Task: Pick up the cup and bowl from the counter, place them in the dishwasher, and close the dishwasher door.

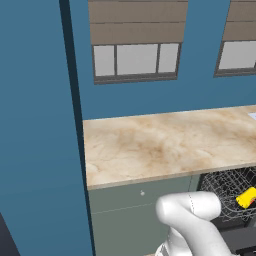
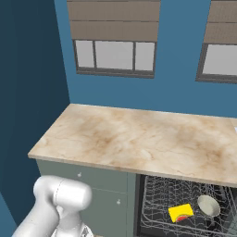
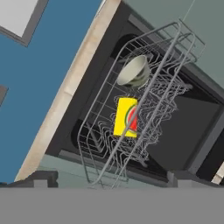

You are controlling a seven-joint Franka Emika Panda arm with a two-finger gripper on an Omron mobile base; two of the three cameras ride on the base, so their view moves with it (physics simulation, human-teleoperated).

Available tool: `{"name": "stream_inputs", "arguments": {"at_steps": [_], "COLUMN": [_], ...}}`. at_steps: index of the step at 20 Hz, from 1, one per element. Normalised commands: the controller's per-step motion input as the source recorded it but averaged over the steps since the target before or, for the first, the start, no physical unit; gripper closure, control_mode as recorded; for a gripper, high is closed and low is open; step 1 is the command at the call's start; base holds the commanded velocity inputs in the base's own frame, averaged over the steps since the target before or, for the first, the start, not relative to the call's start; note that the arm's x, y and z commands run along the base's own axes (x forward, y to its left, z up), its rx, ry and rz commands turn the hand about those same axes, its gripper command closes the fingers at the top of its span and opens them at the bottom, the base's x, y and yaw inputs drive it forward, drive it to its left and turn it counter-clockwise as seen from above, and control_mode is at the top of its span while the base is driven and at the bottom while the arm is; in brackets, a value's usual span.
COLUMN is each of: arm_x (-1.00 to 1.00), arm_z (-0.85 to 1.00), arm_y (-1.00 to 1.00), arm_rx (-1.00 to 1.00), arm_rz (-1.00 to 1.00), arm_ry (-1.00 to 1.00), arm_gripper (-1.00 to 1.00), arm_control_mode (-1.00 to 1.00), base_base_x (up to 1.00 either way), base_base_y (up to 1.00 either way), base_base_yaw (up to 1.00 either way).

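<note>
Cup (image 3: 126, 117) and bowl (image 3: 133, 71) lay in dishwasher (image 3: 131, 127) rack; tool (image 3: 111, 183) jaws apart, empty. Door closing remained: next, reach door edge.

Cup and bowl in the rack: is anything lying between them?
Nothing but rack wires. In the hand view the cup and bowl sit apart in the rack, with bare wire between them; the right base view shows the same gap.

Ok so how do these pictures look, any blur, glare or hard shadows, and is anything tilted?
Left base view: sharp, flat even light, no glare on the counter. Right base view: equally crisp, cup and bowl clear in the rack, only soft shading. Hand view: rolled sideways, the dishwasher slanting, its wires slightly jagged.
</note>
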Motion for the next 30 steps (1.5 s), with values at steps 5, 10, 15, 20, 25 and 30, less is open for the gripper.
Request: {"name": "stream_inputs", "arguments": {"at_steps": [5,10,15,20,25,30], "arm_x": [-0.31,-0.14,0.00,0.00,0.02,0.13], "arm_z": [-0.38,-0.39,-0.51,-0.56,-0.54,-0.44], "arm_y": [0.00,0.00,0.00,0.00,0.00,-0.01], "arm_rx": [-0.07,-0.03,0.00,0.00,0.00,0.00], "arm_rz": [0.05,0.04,0.01,0.00,0.00,0.00], "arm_ry": [0.00,0.00,0.00,0.00,0.00,-0.01], "arm_gripper": [-1.00,-1.00,-1.00,-1.00,-1.00,-1.00], "arm_control_mode": [-1.00,-1.00,-1.00,-1.00,-1.00,-1.00], "base_base_x": [0.00,0.00,0.00,0.00,0.00,0.00], "base_base_y": [0.00,0.00,0.00,0.00,0.00,0.00], "base_base_yaw": [0.00,0.00,0.00,0.00,0.00,0.00]}}
